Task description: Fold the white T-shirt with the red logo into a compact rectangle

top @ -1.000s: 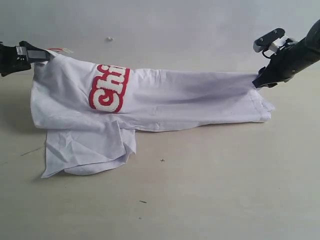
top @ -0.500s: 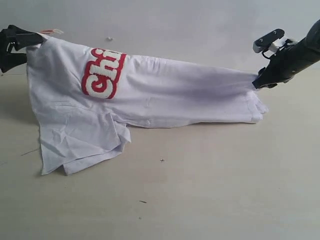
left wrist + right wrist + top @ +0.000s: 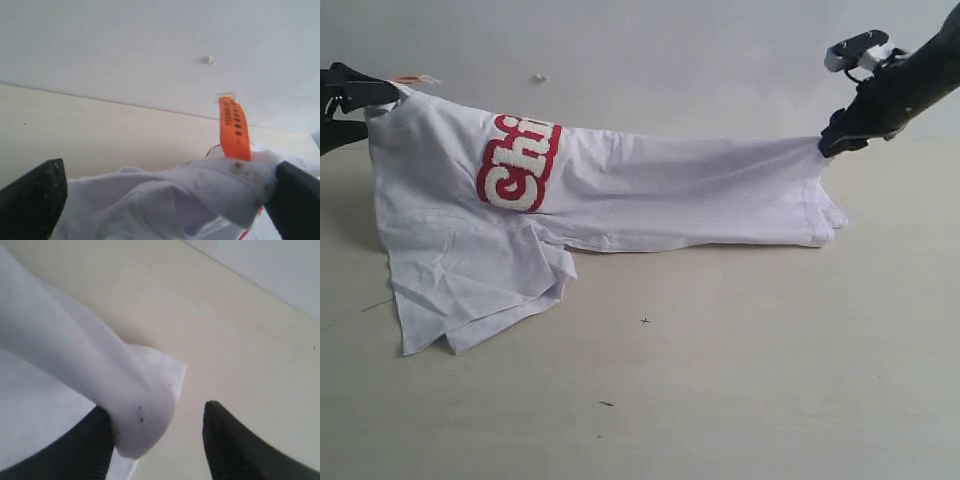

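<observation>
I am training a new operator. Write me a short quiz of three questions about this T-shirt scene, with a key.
1. True or false: the T-shirt lies flat on the table.
2. The orange tag is beside which gripper? A) the left gripper B) the other gripper C) neither
3. Fill in: in the exterior view the red logo shows the letters ___.
Key: 1 false, both ends are raised; 2 A; 3 Chi.
</observation>
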